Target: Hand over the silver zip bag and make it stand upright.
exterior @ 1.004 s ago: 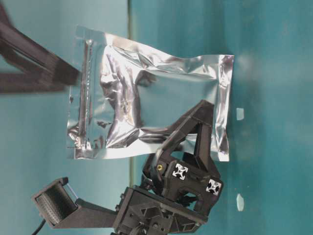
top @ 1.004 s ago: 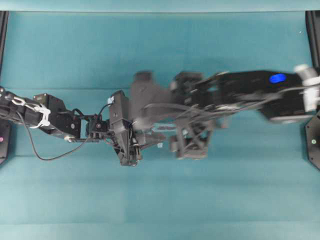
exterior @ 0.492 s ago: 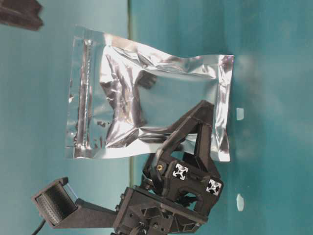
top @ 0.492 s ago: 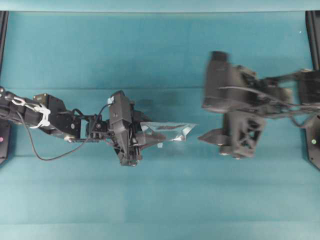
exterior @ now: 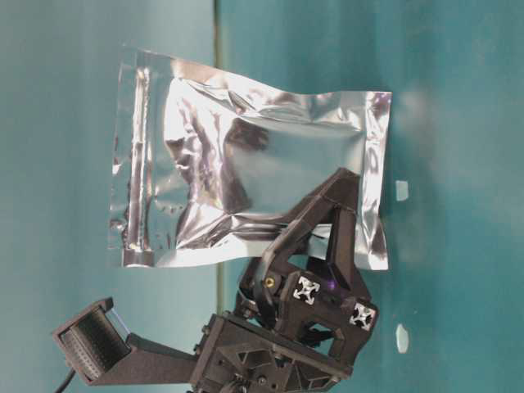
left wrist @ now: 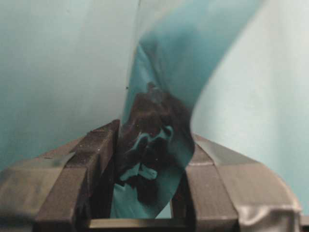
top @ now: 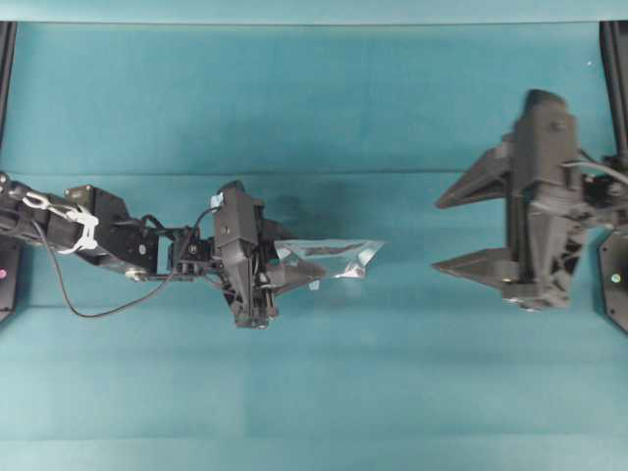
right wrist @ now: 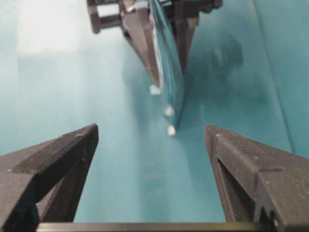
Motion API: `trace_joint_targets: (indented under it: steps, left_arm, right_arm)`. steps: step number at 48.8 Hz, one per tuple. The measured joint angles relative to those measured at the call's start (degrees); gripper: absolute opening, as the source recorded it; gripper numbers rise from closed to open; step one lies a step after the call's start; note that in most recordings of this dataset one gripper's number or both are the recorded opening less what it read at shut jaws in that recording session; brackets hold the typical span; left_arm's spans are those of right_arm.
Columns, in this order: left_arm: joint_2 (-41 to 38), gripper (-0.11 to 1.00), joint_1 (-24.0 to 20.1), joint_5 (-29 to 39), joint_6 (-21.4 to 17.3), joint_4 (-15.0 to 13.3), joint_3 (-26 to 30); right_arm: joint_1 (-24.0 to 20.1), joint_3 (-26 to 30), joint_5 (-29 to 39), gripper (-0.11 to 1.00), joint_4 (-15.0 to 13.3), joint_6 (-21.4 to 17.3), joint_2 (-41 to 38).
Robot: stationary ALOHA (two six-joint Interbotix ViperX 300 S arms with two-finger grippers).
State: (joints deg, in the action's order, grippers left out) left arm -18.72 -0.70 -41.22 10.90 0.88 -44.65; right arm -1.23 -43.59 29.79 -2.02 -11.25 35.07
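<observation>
The silver zip bag (top: 334, 258) is a shiny crinkled foil pouch held on edge above the teal table. My left gripper (top: 294, 271) is shut on its left part. In the table-level view the silver zip bag (exterior: 246, 184) shows broadside, with its zip band at the left of that frame and the left gripper (exterior: 315, 225) pinching its edge. In the left wrist view the silver zip bag (left wrist: 159, 111) rises from between the left gripper (left wrist: 149, 145) fingers. My right gripper (top: 440, 234) is open at the far right, well apart from the bag. The right wrist view faces the silver zip bag (right wrist: 170, 72) edge-on between the open right gripper (right wrist: 150, 133) fingers.
The teal table (top: 314, 392) spreads all round both arms. A cable (top: 78, 299) loops below the left arm. Black frame posts (top: 613, 59) stand at the table's side edges.
My right arm has pulled back from the bag to the far right of the table, its jaws staying wide. The left gripper and the bag have barely moved.
</observation>
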Motion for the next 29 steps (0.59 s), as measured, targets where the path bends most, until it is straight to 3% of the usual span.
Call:
trace_joint_targets:
  steps: [29]
  left_arm:
    - [0.44,0.31,0.09,0.88,0.09,0.09,0.00]
  right_arm:
    - [-0.09,-6.50,-3.52,0.90,0.00,0.00,9.14]
